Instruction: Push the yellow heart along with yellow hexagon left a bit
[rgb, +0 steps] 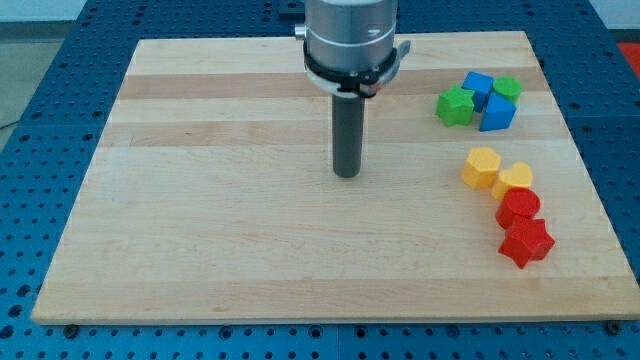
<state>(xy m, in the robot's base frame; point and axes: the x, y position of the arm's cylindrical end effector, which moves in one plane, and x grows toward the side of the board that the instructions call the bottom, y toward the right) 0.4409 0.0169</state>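
A yellow hexagon and yellow heart sit touching near the board's right edge, just above a red cylinder-like block and a red star. Both look light, rigid and likely to slide easily; a push should meet their right-hand faces. My tip, a bare rod gripping nothing, stands upright mid-board, well to their left.

Toward the view's right on the wooden counter, two green blocks flank two blue blocks; lower down, a red round-ish block touches a red star.
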